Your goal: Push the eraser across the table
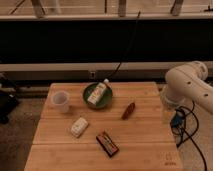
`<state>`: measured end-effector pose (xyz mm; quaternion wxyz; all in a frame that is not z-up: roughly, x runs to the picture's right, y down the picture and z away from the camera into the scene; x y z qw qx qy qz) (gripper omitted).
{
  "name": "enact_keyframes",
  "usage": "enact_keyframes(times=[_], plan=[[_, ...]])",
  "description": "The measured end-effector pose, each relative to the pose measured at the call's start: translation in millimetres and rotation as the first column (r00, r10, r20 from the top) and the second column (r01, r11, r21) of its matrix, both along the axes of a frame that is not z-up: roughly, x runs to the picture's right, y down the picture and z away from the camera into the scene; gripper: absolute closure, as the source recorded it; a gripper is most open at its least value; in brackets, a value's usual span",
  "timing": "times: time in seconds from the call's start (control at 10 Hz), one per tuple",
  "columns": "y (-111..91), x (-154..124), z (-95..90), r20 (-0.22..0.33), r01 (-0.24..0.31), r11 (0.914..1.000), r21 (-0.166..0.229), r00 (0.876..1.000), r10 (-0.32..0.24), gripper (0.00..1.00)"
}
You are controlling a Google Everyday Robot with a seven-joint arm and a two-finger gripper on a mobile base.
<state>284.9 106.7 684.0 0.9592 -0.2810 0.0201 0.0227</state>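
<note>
The eraser [107, 144] lay flat near the front edge of the table [145, 147], near the white block [78, 127]. The gripper [169, 106] hung beside the table's right edge, well apart from the eraser. Its open or closed state could not be determined.

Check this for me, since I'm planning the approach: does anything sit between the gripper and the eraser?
Nothing visible does. The gripper hangs at the right-hand edge of the table, and bare wood runs from there to the eraser near the front. The reddish-brown oblong object lies just beyond that line, not on it.
</note>
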Motion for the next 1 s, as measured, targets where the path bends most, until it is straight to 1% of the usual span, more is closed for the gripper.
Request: enact_keyframes(times=[0.2, 0.3, 0.4, 0.5, 0.7, 0.9, 1.0], plan=[[7, -6, 0.7, -0.001, 0.019, 0.9998, -0.006, 1.000, -0.019, 0.20], [14, -15, 2.2, 0.002, 0.035, 0.9993, -0.012, 0.999, -0.035, 0.20], [22, -31, 4.2, 0.008, 0.060, 0.9981, -0.017, 0.998, -0.060, 0.20], [28, -41, 5.9, 0.012, 0.081, 0.9965, -0.021, 0.997, -0.081, 0.20], [43, -46, 9.0, 0.017, 0.118, 0.9926, -0.030, 0.993, -0.117, 0.20], [53, -57, 9.9, 0.032, 0.152, 0.9876, -0.039, 0.988, -0.151, 0.20], [63, -66, 11.8, 0.039, 0.169, 0.9846, -0.046, 0.985, -0.167, 0.20]])
